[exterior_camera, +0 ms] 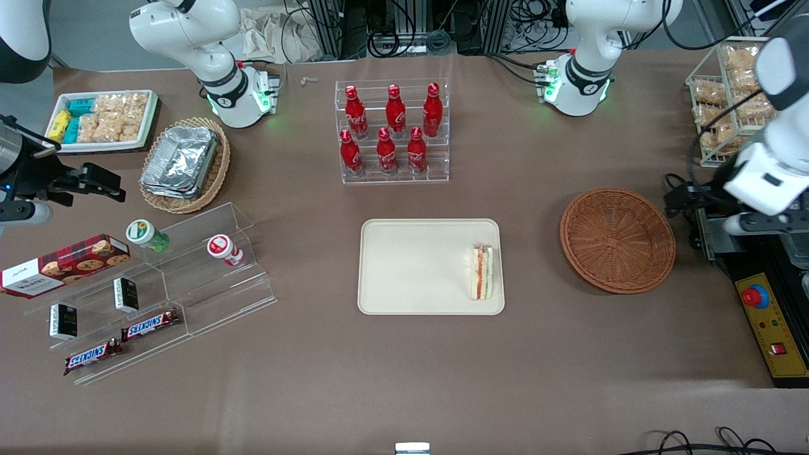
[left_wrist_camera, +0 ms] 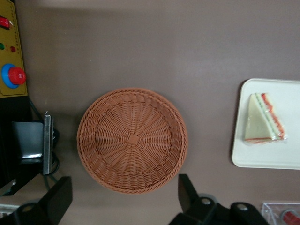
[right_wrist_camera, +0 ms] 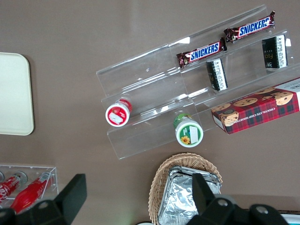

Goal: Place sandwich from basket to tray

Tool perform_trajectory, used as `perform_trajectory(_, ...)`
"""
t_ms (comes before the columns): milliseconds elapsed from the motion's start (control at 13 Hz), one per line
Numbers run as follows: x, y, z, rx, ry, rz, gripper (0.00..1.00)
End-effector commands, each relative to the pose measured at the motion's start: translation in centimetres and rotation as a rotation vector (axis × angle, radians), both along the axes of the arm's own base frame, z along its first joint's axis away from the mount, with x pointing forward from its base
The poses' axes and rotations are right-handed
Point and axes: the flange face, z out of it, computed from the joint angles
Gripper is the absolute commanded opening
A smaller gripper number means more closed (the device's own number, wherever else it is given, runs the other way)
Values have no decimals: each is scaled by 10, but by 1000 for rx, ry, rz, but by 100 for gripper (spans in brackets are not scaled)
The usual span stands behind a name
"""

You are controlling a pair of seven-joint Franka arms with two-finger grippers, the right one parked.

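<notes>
The sandwich (exterior_camera: 482,272) (left_wrist_camera: 264,119) lies on the cream tray (exterior_camera: 417,265) (left_wrist_camera: 281,157), at the tray's end nearest the basket. The round reddish-brown basket (exterior_camera: 617,240) (left_wrist_camera: 132,140) holds nothing. My left gripper (exterior_camera: 679,201) (left_wrist_camera: 123,197) hangs raised beside the basket, toward the working arm's end of the table. It is open, its two black fingers (left_wrist_camera: 187,192) spread wide with nothing between them. In the left wrist view the basket's rim lies just ahead of the fingertips.
A clear rack of red cola bottles (exterior_camera: 392,129) stands farther from the front camera than the tray. A yellow control box with a red button (exterior_camera: 768,322) (left_wrist_camera: 11,70) sits beside the basket. A wire rack of snacks (exterior_camera: 727,95) stands near the working arm's base.
</notes>
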Motion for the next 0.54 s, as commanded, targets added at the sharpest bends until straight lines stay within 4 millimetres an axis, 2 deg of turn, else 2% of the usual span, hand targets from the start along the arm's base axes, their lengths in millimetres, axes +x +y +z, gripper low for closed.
perform_trajectory(0, 14, -4, 7, -17, -18, -28, 100)
perform_trajectory(154, 16, 1, 2, 70, -14, -119, 100)
perform_trajectory(308, 28, -7, -3, 88, -5, -162, 100)
perform_trajectory(462, 40, -28, 4, 92, -11, -193, 100)
